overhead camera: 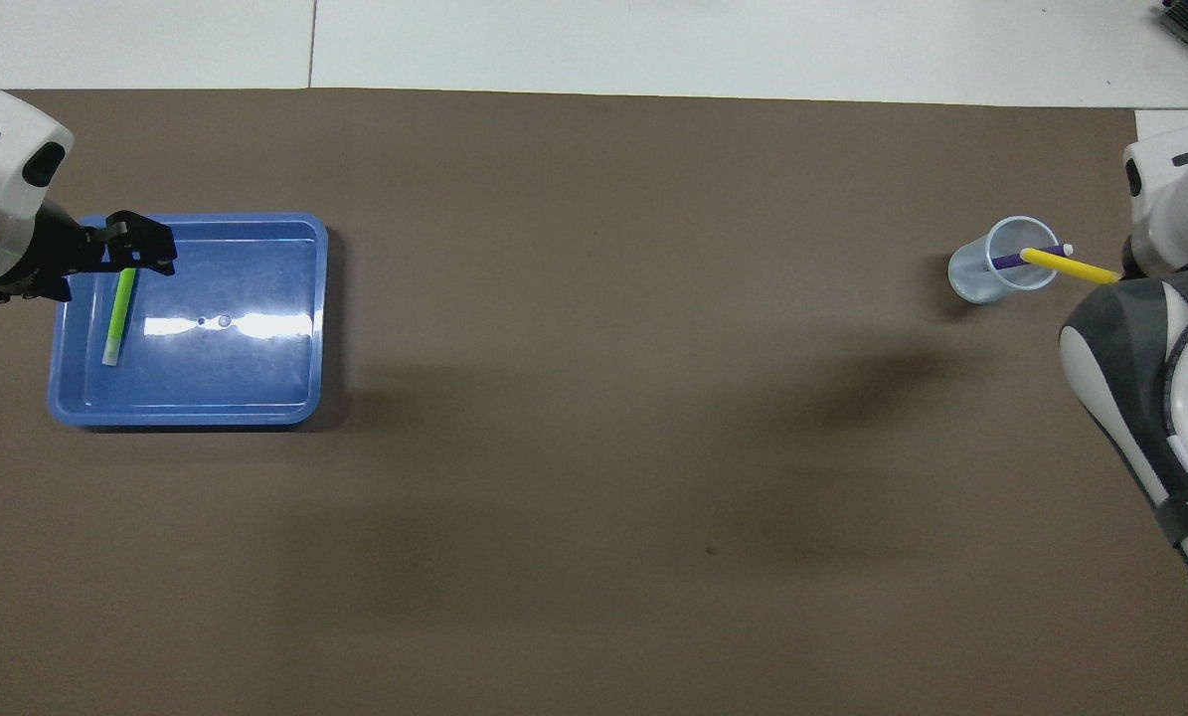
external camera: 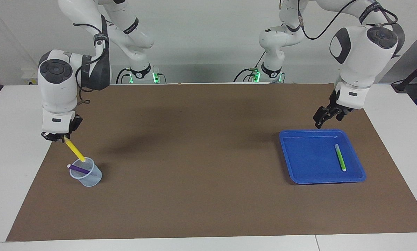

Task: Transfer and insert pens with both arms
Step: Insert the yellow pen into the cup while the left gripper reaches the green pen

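My right gripper (external camera: 61,136) is shut on the upper end of the yellow pen (external camera: 74,150), which slants down so that its lower tip sits at the rim of the clear cup (external camera: 91,177). The purple pen (external camera: 77,168) leans inside that cup. In the overhead view the yellow pen (overhead camera: 1069,266) crosses the cup (overhead camera: 981,283) beside the purple pen (overhead camera: 1003,262). The green pen (external camera: 340,157) lies flat in the blue tray (external camera: 309,157). My left gripper (external camera: 328,118) hangs open over the tray, holding nothing. From overhead, the left gripper (overhead camera: 159,255) covers one end of the green pen (overhead camera: 118,318).
A brown mat (external camera: 194,157) covers most of the white table. The cup stands toward the right arm's end and the blue tray (overhead camera: 320,318) toward the left arm's end, with bare mat between them.
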Robot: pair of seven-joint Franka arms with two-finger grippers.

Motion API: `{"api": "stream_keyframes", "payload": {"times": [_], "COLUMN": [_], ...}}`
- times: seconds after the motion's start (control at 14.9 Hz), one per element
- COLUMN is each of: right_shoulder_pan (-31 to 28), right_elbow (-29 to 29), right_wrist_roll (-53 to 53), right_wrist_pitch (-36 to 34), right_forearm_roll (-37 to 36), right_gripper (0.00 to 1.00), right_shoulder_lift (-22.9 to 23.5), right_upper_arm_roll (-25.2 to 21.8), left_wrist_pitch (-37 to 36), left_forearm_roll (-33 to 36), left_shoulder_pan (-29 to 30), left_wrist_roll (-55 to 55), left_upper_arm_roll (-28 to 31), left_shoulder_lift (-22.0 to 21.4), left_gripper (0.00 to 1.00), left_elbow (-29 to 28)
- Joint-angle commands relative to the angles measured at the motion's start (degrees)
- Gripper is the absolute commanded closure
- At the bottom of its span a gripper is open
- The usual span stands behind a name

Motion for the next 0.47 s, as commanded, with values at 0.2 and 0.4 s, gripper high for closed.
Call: {"api": "stream_keyframes", "payload": {"times": [0.2,0.4], "right_shoulder_pan": [-1.0,-1.7], "right_elbow": [0.4,0.1], "right_wrist_roll": [2.7,3.3], "right_wrist_pitch": [3.0,3.4], "right_forearm_roll": [-1.6,-1.5], "right_gripper": [1.0,1.0], "right_shoulder_lift": [2.1,2.3], "right_upper_arm_roll": [0.8,0.9], "left_wrist_pitch": [2.4,6.4], "left_forearm_roll": [0.0,0.0], "left_shoulder_pan": [5.0,6.5], "left_wrist_roll": [17.5,22.4], "left_upper_arm_roll": [-0.6,-0.6], "left_shoulder_lift": [0.7,4.2], "left_gripper": [0.0,0.0], "left_elbow": [-2.1,-2.2]}}
